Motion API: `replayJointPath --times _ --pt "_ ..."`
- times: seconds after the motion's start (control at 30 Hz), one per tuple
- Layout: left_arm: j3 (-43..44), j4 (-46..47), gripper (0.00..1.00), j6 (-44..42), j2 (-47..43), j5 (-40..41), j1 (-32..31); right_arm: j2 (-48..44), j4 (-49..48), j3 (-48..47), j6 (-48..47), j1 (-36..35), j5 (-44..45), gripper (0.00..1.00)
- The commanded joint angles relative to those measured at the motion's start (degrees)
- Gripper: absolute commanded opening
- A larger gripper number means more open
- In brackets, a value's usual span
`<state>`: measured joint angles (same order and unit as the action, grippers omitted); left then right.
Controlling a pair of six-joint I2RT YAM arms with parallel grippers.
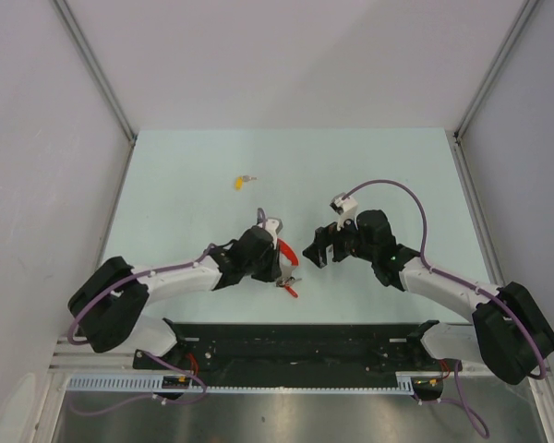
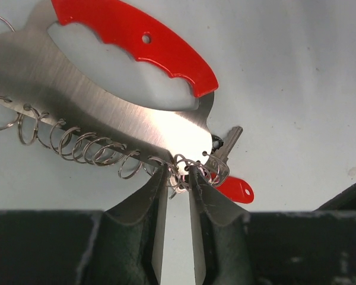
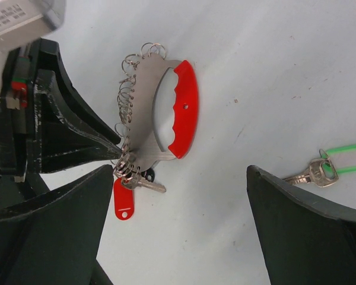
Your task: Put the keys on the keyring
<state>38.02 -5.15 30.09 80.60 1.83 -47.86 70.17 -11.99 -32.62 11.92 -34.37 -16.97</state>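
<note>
The keyring point(image 2: 136, 113) is a silver metal plate with a red band point(image 3: 183, 110) and a row of small wire rings; it lies mid-table point(image 1: 285, 247). My left gripper point(image 2: 179, 173) is slightly open, its tips at the ring cluster at the plate's end, next to a red tag point(image 2: 236, 189) and a plain silver key point(image 2: 227, 144). My right gripper point(image 3: 181, 178) is open and empty, just right of the keyring point(image 1: 316, 249). The green-headed key point(image 3: 320, 172) lies on the table past its right finger. The yellow-headed key point(image 1: 241, 181) lies farther back.
The left gripper's black fingers point(image 3: 77, 142) show in the right wrist view, touching the keyring. A black tag point(image 3: 149, 174) hangs beside the red tag point(image 3: 124, 200). Grey walls enclose the table point(image 1: 166, 185) on three sides.
</note>
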Motion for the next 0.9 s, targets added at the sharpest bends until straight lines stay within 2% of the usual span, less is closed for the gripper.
replayJointPath --times 0.0,0.2,0.53,0.87 --pt "2.50 -1.27 0.24 1.82 1.58 0.99 -0.75 0.23 -1.64 0.19 -0.41 0.27 -0.08 0.97" --pt "3.11 -2.76 0.22 1.64 2.63 0.63 -1.71 0.49 -1.90 0.19 -0.50 0.27 -0.52 0.97" --pt "4.34 -4.52 0.32 0.94 4.04 4.41 -3.21 0.49 -1.72 0.28 -0.67 0.18 -0.61 0.97" --pt "4.87 -5.84 0.28 0.76 5.27 7.31 -3.74 1.02 -1.81 0.19 -0.76 0.36 -1.04 0.97"
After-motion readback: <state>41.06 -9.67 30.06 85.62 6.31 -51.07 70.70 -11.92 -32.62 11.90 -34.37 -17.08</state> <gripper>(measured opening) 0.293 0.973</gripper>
